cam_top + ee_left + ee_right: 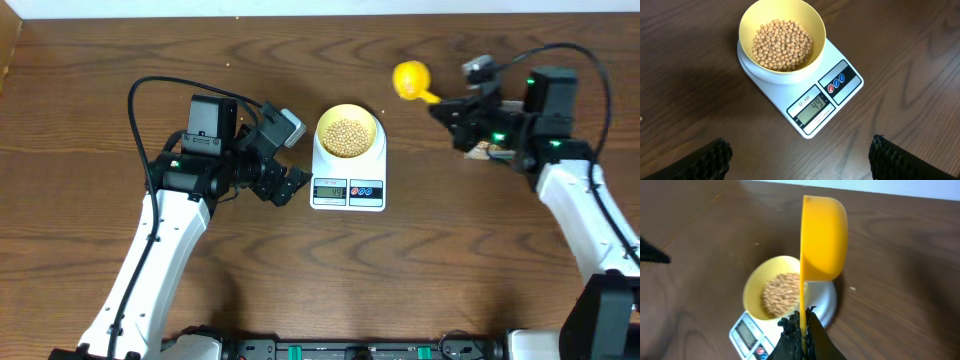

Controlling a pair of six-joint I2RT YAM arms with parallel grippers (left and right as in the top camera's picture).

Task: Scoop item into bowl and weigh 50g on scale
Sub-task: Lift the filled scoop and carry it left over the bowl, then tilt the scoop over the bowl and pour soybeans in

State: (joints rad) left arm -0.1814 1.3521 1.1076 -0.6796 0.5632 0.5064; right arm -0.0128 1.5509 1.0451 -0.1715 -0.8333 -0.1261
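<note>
Beyond left pincer [800, 152], bowl [782, 10], seemingly apart

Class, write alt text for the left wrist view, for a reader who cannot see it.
A pale-yellow bowl of soybeans sits on a white digital kitchen scale on a wooden table. The left hand is open, its dark fingertips at the bottom corners.

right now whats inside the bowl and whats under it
Inside the bowl lies a heap of tan beans, which covers its bottom. Under it is the white scale; the bowl hides most of the platform it rests on.
</note>
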